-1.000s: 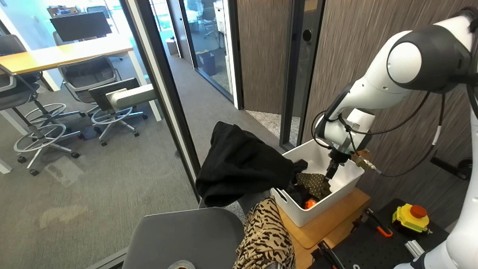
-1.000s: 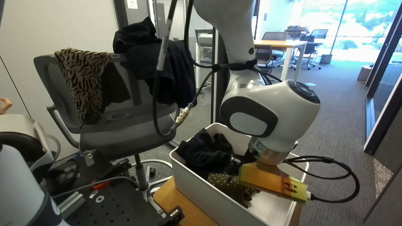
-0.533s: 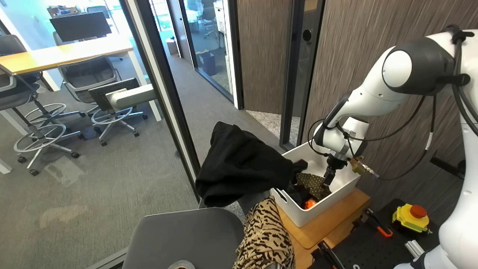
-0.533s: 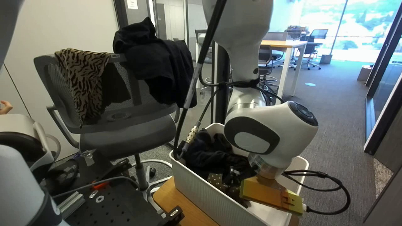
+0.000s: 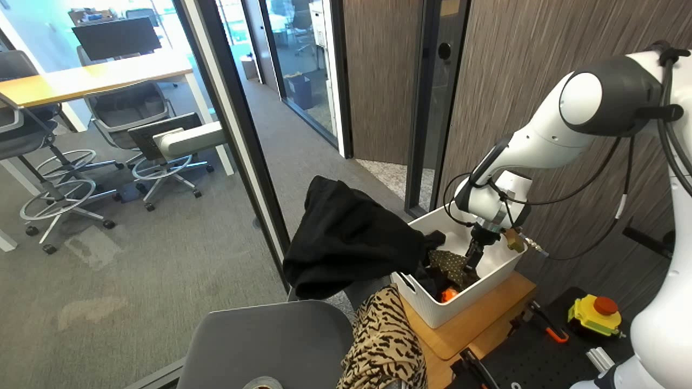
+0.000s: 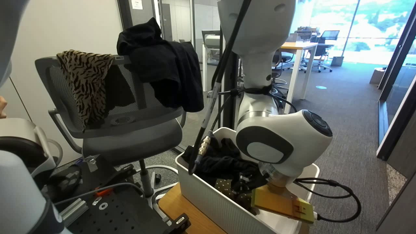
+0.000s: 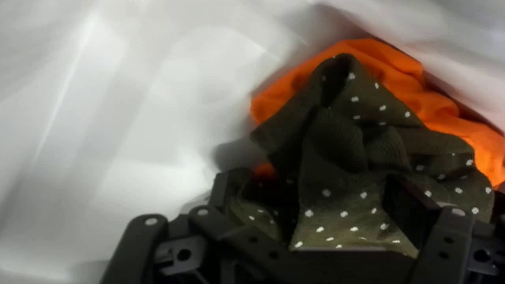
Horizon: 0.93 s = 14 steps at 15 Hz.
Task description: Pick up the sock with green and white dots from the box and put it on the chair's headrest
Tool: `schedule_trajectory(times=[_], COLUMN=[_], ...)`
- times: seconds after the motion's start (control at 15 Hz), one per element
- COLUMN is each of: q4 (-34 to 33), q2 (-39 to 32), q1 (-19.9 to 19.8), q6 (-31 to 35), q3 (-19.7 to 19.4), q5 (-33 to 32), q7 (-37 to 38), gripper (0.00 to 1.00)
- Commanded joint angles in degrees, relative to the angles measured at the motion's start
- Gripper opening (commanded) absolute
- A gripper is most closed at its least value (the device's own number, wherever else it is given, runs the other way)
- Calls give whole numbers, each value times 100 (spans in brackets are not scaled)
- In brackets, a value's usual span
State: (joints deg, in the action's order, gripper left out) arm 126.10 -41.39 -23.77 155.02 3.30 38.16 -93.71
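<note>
The dark green sock with white dots [image 7: 343, 213] lies crumpled in the white plastic box; it shows in both exterior views [image 5: 448, 263] [image 6: 224, 187]. The box [image 5: 465, 300] [image 6: 208, 203] stands on a wooden surface. My gripper [image 7: 311, 181] reaches down into the box, fingers spread wide, with sock fabric between them. One finger [image 7: 219, 189] stands at the sock's edge, the other [image 7: 412, 207] against its dotted cloth. In both exterior views the gripper [image 5: 470, 261] [image 6: 242, 185] is low over the sock. The chair's backrest top [image 6: 47, 61] shows in an exterior view.
An orange cloth [image 7: 446, 114] lies under the sock; dark clothes [image 6: 221, 164] fill one end of the box. A tiger-striped cloth [image 6: 87, 81] and a black garment [image 6: 172, 68] hang on the chair back. A yellow and red emergency stop [image 5: 594, 313] sits by the robot's base.
Over the last second the arm has come down, taking the gripper lower into the box onto the sock, with only a slight shift in the last half second. The sock's place looks nearly unchanged.
</note>
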Motion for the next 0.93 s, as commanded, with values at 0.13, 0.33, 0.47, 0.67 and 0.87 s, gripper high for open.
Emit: schedule_trajectory(times=[0.13, 0.33, 0.47, 0.67, 0.87], q4=[-86, -84, -77, -81, -77], q2=[21, 16, 28, 29, 34], q1=[-298, -324, -328, -327, -328], q6=[-64, -95, -109, -116, -115], q3=[292, 322, 333, 340, 343], q5=[-173, -198, -208, -225, -249], q7=[49, 63, 63, 66, 68], gripper=[100, 100, 100, 100, 100])
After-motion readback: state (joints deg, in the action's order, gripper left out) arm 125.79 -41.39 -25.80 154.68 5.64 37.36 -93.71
